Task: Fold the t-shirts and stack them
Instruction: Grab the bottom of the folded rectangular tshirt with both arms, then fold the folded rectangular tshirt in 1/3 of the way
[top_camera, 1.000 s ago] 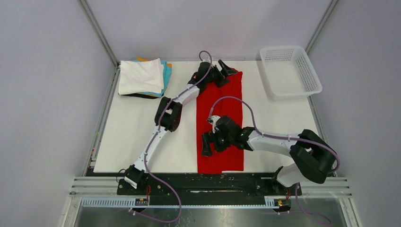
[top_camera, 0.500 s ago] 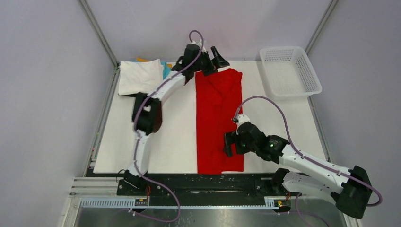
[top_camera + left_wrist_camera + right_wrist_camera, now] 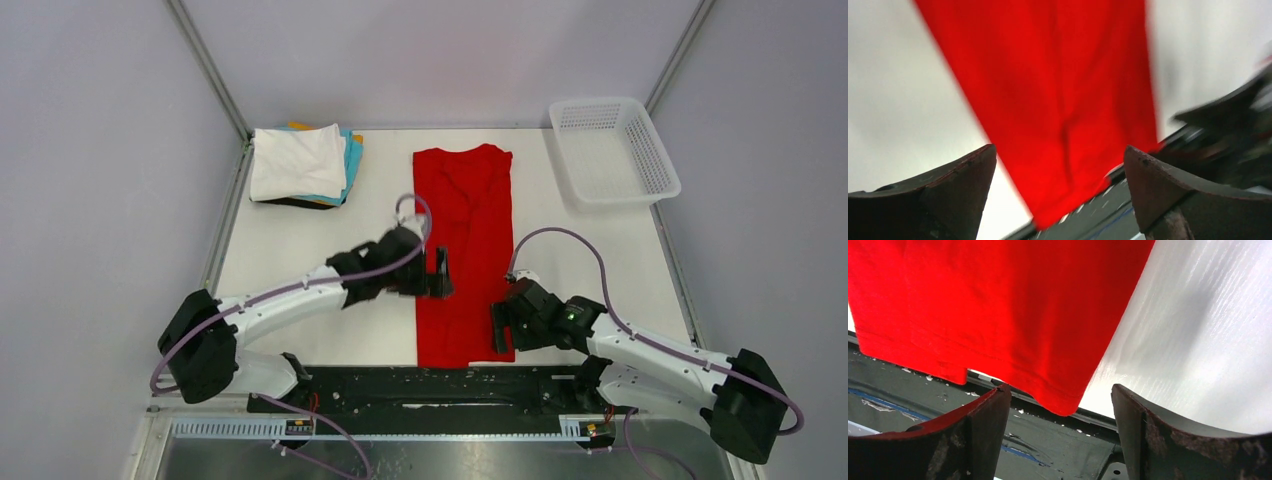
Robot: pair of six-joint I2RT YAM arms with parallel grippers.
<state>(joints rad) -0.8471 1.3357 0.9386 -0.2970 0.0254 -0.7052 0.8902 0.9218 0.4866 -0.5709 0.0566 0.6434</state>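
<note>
Items in view:

1. Red t-shirt [image 3: 463, 250], one. It lies flat on the white table [image 3: 300, 260] as a long narrow strip with the sleeves tucked in. The collar end is far from the arms, and the hem just overlaps the table's near edge (clearest in the right wrist view).
2. Folded t-shirts [image 3: 300, 165], one stack, well to the left of the red t-shirt's collar end. Four colours are countable: white on top, then cyan, an orange sliver and a dark layer at the bottom.
3. White mesh basket [image 3: 612, 150], one, to the right of the red t-shirt's collar end and apart from it.
4. Left gripper [image 3: 440, 274], one, at the red t-shirt's left edge below its middle. The fingers are spread wide and hold nothing.
5. Right gripper [image 3: 500, 330], one, at the red t-shirt's near right corner. The fingers are spread wide with nothing between them. Contact with the cloth cannot be told.
</note>
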